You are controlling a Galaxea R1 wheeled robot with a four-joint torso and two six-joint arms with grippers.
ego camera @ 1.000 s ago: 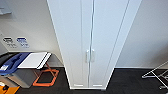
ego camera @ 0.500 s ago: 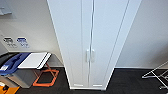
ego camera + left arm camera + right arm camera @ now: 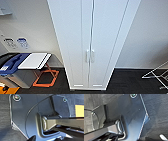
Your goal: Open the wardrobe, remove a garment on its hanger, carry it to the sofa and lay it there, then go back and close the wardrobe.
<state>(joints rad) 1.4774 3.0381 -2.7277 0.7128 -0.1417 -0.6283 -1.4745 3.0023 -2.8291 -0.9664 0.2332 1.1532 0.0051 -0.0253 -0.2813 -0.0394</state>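
The wardrobe (image 3: 91, 42) stands straight ahead in the head view, tall, narrow and white, against a white wall. Both of its doors are shut. Two small vertical white handles (image 3: 90, 56) sit side by side at the middle seam. The garment and the hanger are hidden behind the shut doors. Both wrist cameras look past the robot's own dark plate onto dark carpet (image 3: 5, 131), (image 3: 159, 112).
Left of the wardrobe stands a grey bin with a blue lid (image 3: 11, 65), with a white board (image 3: 33, 60) on an orange frame (image 3: 46, 78) on the floor beside it. A metal drying rack (image 3: 157, 75) stands at the right. Dark carpet (image 3: 125, 82) runs along the wardrobe's foot.
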